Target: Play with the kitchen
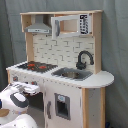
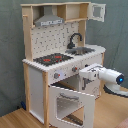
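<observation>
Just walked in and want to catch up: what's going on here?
A white robot arm is working at the front of a toy kitchen. In the second exterior view the oven door hangs open below the hob, and the arm's end sits by the knob panel just above it. The upper cabinet door is also open. Nothing lies on the hob.

first exterior view facing the kitchen [image 1: 60, 65] from its sink side, second exterior view from its hob side

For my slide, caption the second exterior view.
White robot arm reaches the white-and-wood toy kitchen, its windowed oven door hanging open.
</observation>
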Robot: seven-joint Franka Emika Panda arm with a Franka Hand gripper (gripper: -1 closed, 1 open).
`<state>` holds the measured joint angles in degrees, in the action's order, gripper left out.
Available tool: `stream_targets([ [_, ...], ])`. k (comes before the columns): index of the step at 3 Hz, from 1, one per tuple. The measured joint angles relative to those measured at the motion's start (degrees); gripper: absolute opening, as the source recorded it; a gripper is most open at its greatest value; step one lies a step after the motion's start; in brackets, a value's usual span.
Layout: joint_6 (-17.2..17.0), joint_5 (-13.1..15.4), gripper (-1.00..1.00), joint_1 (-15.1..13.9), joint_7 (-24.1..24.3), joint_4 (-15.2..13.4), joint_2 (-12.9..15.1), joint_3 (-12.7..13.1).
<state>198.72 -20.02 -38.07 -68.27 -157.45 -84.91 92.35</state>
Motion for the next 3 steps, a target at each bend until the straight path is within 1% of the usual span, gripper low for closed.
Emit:
stream_targets([
  [1,-0.1,0.0,1.0,-4.8,0.9,3.9,0.0,1.3],
  [2,-0.1,0.0,1.0,-8.9,1.1,7.9,0.0,1.5],
  [3,-0.2,0.0,1.0,-10.4,3.1,9.9,0.0,3.8],
])
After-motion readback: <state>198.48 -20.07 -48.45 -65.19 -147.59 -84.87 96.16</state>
